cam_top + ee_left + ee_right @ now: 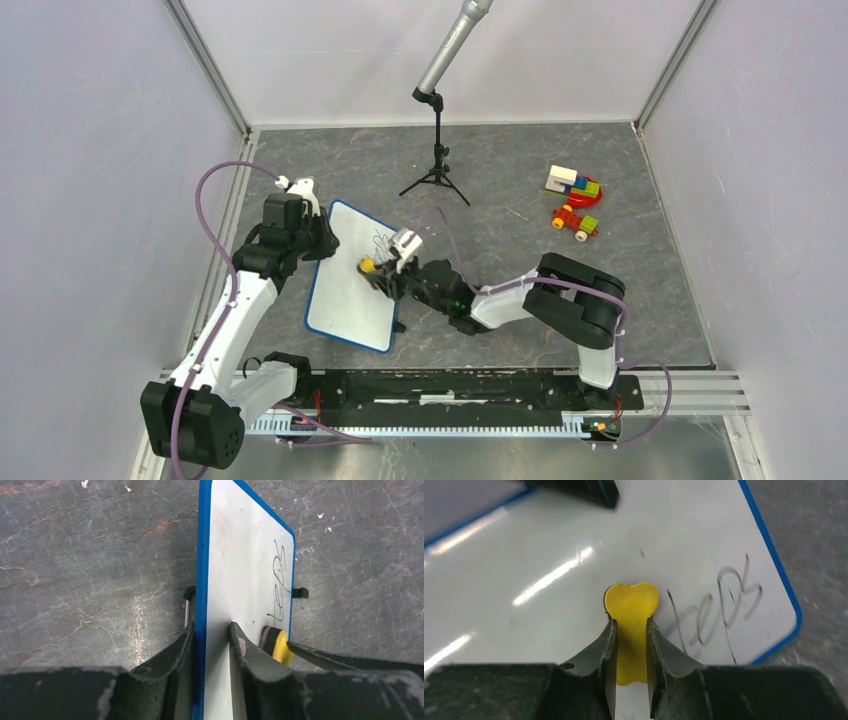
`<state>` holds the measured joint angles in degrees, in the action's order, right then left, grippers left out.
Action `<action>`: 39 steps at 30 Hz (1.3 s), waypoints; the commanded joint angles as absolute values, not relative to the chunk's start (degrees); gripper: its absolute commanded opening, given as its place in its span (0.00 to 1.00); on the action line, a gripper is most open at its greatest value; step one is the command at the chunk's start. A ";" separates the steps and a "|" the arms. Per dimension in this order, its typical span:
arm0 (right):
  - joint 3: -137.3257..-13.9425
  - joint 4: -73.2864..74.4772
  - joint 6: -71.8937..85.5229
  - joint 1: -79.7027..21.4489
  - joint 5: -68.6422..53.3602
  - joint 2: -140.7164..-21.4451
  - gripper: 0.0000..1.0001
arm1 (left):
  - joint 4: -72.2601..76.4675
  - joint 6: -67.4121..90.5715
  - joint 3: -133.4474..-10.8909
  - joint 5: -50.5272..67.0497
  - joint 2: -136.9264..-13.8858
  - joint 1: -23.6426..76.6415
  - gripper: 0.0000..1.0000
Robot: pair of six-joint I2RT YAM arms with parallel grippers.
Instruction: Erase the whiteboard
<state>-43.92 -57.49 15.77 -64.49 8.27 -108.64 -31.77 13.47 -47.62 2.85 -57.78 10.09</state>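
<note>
Left hand [212, 630]: clamps the near edge of the whiteboard [245, 555], one finger [180, 652] against the back by the blue rim, the other pressed on the white face. Narrowly parted, only by the board's thickness.

Right hand [630, 625]: grips a yellow eraser [631, 600] by its narrow waist, fingers closed against both sides. Holds the eraser's rounded, heart-like end on the white surface, just left of the handwriting [719, 605].

Overhead view: places the whiteboard [345, 290] on the grey worktop [520, 170], left of centre in the frame, long side running roughly from top to bottom. Shows the left hand [318, 232] at the board's upper left edge and the right hand [385, 270] reaching in from the right with the yellow eraser [367, 265] over the upper right part. Alone takes in a black tripod [437, 165] at upper centre and coloured toy blocks [575, 200] at upper right, well apart from the board. Does not settle whether the gripped edge is raised off the worktop.

Left wrist view: looks along the board and shows a small black clip [300, 593] jutting from the right edge, plus the dark pad under the yellow eraser [281, 647].

Right wrist view: gives the clearest reading of the writing.

Whiteboard [549, 545]: white, glossy with streaks of reflected light, thin blue rim, rounded corners. Carries black looping script near one corner, with fainter grey smudged strokes toward the eraser.
</note>
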 commanded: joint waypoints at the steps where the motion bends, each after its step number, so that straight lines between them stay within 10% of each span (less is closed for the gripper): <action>1: -56.35 -54.32 17.94 -64.84 0.45 -111.91 0.17 | -34.51 11.73 -46.86 2.96 -57.34 10.99 0.02; 19: -37.72 -62.13 29.40 -60.29 1.19 -115.13 0.17 | -38.04 11.60 -48.15 3.49 -55.85 11.16 0.02; 39: -45.83 -63.04 35.46 -58.35 2.56 -117.06 0.17 | -34.58 12.31 -44.96 5.76 -56.46 11.16 0.02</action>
<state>-51.24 -60.14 30.63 -59.88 2.20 -112.99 -32.40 13.52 -46.39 2.92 -55.57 10.09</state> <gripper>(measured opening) 0.272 0.327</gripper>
